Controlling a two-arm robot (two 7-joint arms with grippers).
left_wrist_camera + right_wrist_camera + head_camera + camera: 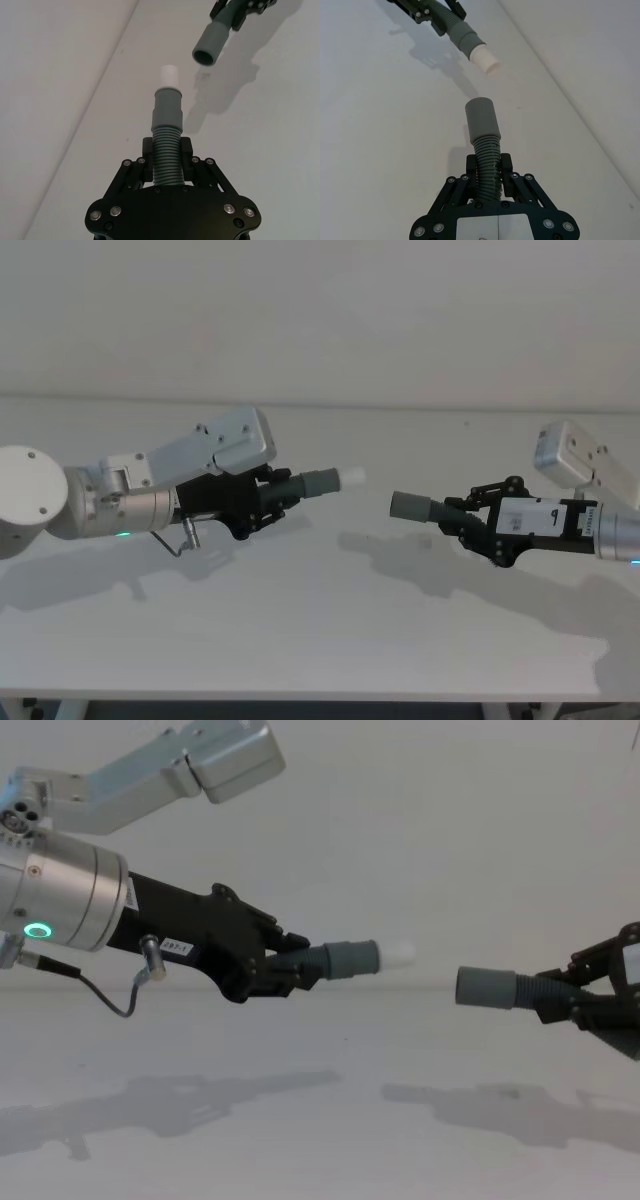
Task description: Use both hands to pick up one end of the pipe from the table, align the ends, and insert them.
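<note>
Gripping one pipe piece each above the table point(320, 640), left hand point(285, 492) and right hand point(455, 515) keep white tip point(351, 478) apart from open cuff point(408, 505).

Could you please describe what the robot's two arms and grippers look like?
Both arms are thick silver cylinders with pale boxy housings. The left gripper is black plastic with thin linked jaws and silver screws; a green ring light glows on its arm, and a thin grey cable loops beneath. The right gripper is alike, carrying a white label.
</note>
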